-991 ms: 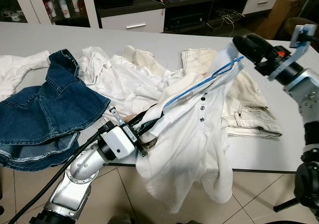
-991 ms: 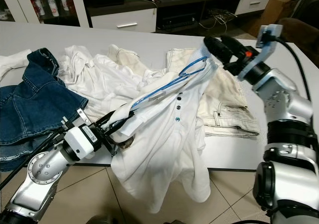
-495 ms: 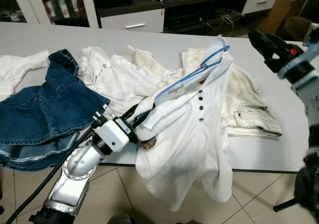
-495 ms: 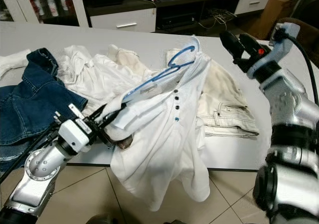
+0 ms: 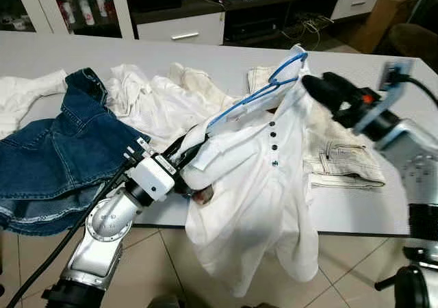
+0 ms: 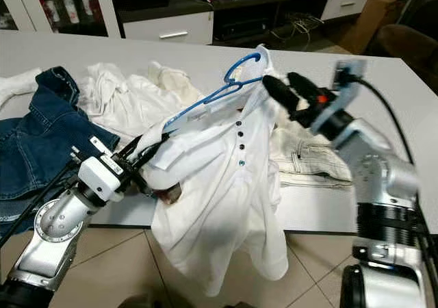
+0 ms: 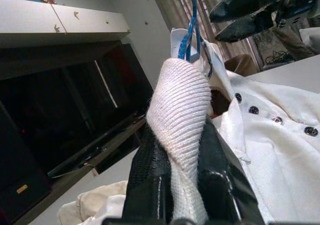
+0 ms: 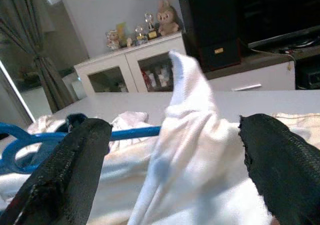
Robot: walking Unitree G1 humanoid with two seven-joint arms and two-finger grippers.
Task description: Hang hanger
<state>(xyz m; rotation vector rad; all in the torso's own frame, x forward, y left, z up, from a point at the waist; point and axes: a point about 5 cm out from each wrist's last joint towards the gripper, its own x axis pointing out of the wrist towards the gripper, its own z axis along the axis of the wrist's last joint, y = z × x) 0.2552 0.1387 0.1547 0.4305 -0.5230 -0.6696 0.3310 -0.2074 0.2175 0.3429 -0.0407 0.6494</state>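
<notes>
A white button-front shirt (image 5: 253,185) hangs on a blue hanger (image 5: 250,99) over the table's front edge. The hanger's hook (image 6: 243,65) sticks up past the collar. My left gripper (image 5: 185,154) is well above the table near the front edge, shut on the shirt's ribbed collar, which bulges between the two black fingers (image 7: 150,170). My right gripper (image 5: 318,92) is at the collar just below the hook. It stands open, with a fold of white collar (image 8: 190,100) rising between its spread fingers (image 8: 70,170) and the blue hanger (image 8: 30,142) beside one of them.
On the grey table (image 5: 369,212) lie a blue denim garment (image 5: 61,150) at the left, a heap of white clothes (image 5: 157,103) in the middle and beige trousers (image 5: 339,154) at the right. A dark TV cabinet (image 5: 185,27) stands behind. Tiled floor (image 5: 356,274) lies below.
My right gripper pulled away to the right of the hanger, then came back down-left to the collar. The hanger's hook end rose and swung left. My left gripper kept its hold.
</notes>
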